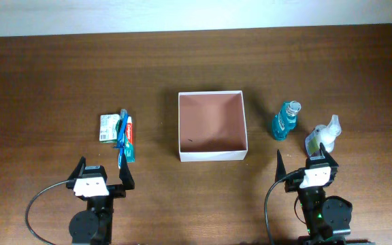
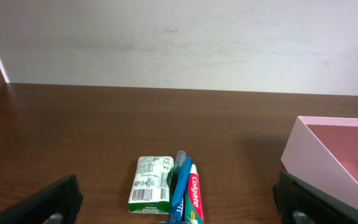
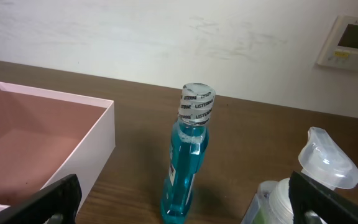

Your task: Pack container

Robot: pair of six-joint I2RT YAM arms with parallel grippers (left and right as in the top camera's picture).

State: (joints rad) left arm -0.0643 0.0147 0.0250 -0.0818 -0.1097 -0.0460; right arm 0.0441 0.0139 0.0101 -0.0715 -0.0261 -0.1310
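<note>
- Our left pincer (image 1: 103,170) and right pincer (image 1: 303,163) both gape, holding nothing; the container (image 1: 211,155) sits empty at mid-surface.
- We could topple the upright mouthwash bottle (image 1: 286,121) while reaching past the nearby spray bottle (image 1: 322,136).

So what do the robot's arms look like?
Both are black, with round bases. The left gripper and right gripper each have two pointed black fingers and a white block behind them. A thin dark cable loops beside each arm.

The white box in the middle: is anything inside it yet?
Empty. The container shows only bare reddish-brown floor; the mouthwash bottle and toothpaste sit outside it.
</note>
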